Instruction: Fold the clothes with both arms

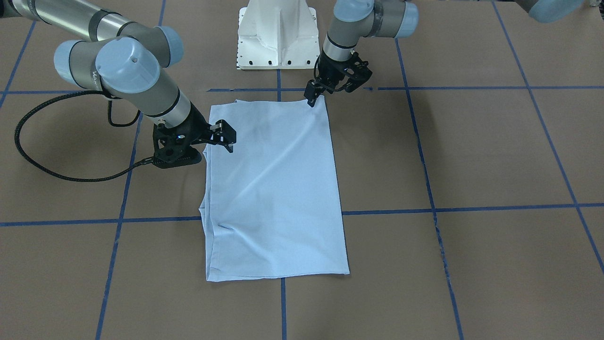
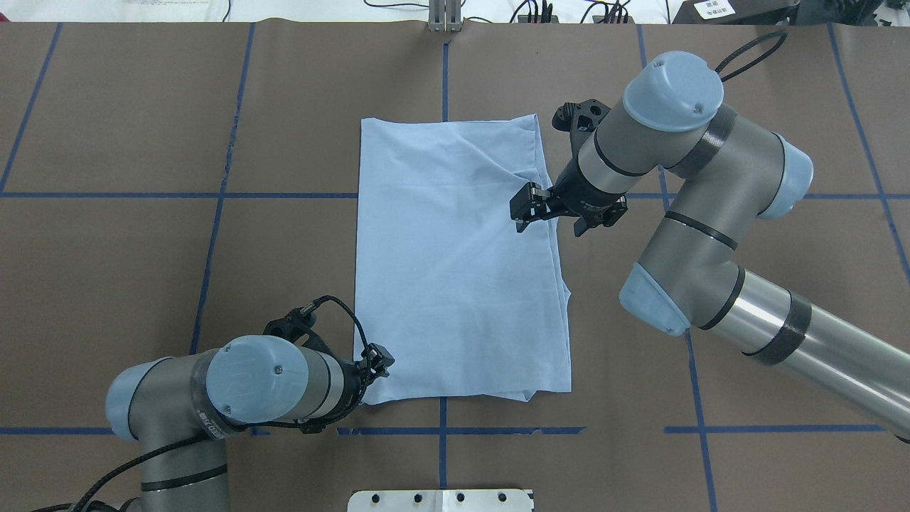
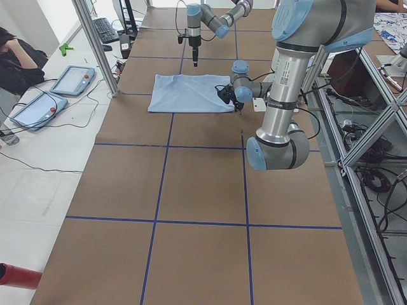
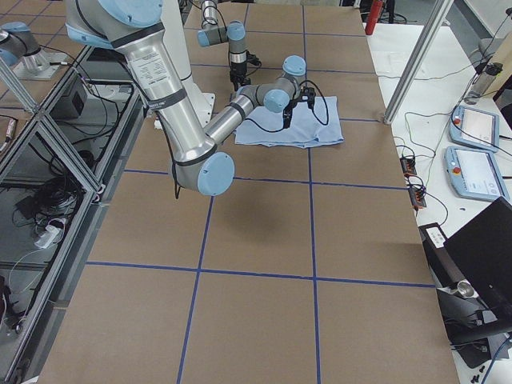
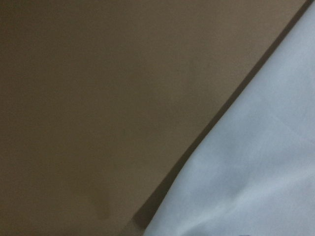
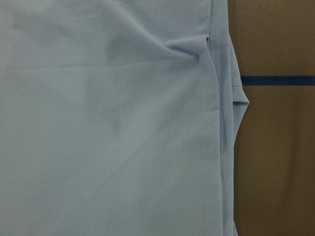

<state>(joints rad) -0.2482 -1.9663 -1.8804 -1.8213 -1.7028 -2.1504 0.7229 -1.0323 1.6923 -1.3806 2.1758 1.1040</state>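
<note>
As the T-shirt [image 2: 455, 270] lay half-folded, left gripper [image 2: 377, 363] sat at its corner, closure unclear; right gripper [image 2: 522, 213] hovered open, empty; next cross-fold likely needed both pinching.

The T-shirt [image 1: 276, 189] is thin light blue cloth, matt and smooth, with soft creases and a stitched hem. The table [image 1: 495, 156] has a matt brown, paper-like cover lined with blue tape [image 1: 472, 208]. The right arm [image 1: 141, 89] has shiny metal tubes, satin plastic-looking caps and a braided black cable [image 1: 17, 132]. The white pedestal base [image 1: 278, 38] looks painted and faintly glossy.
</note>
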